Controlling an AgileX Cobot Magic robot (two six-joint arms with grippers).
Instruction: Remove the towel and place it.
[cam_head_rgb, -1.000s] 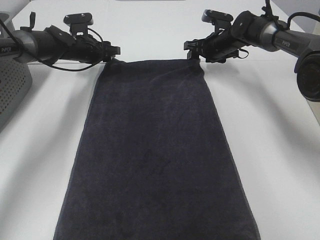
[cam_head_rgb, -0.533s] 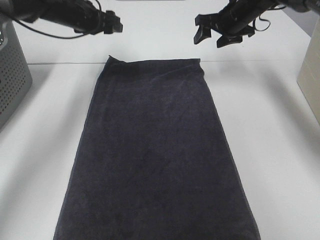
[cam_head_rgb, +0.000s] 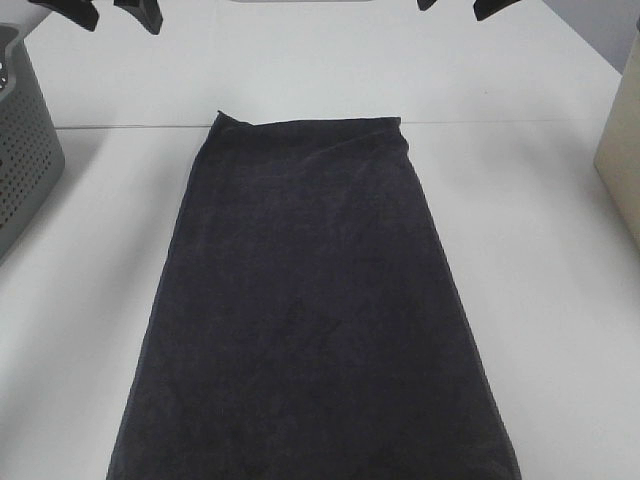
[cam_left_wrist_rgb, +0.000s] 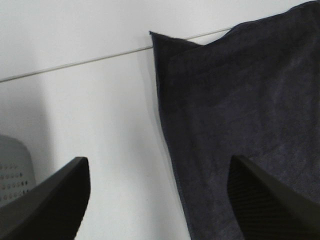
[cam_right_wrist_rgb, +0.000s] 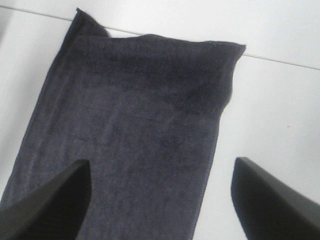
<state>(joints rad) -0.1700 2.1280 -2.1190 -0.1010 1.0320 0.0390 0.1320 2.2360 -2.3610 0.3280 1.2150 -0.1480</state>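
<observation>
The towel (cam_head_rgb: 310, 300), a long dark charcoal cloth, lies spread flat on the white table (cam_head_rgb: 560, 300), running from mid-table to the near edge of the exterior view. My left gripper (cam_head_rgb: 108, 12) hangs open high above the towel's far left corner, only its fingertips showing at the frame's top. My right gripper (cam_head_rgb: 458, 8) is likewise open above the far right corner. In the left wrist view the left gripper (cam_left_wrist_rgb: 157, 162) is empty over the towel (cam_left_wrist_rgb: 240, 110) edge. The right gripper (cam_right_wrist_rgb: 161, 164) is empty over the towel (cam_right_wrist_rgb: 135, 115).
A grey perforated basket (cam_head_rgb: 22, 140) stands at the table's left edge, also showing as a basket (cam_left_wrist_rgb: 12, 172) corner in the left wrist view. A beige box-like object (cam_head_rgb: 622, 140) stands at the right edge. A thin seam line (cam_head_rgb: 520, 122) crosses the table behind the towel.
Both grippers let go of the towel's far corners, opened wider and rose up and away, now nearly out of the exterior view. The towel stays flat where it lay.
</observation>
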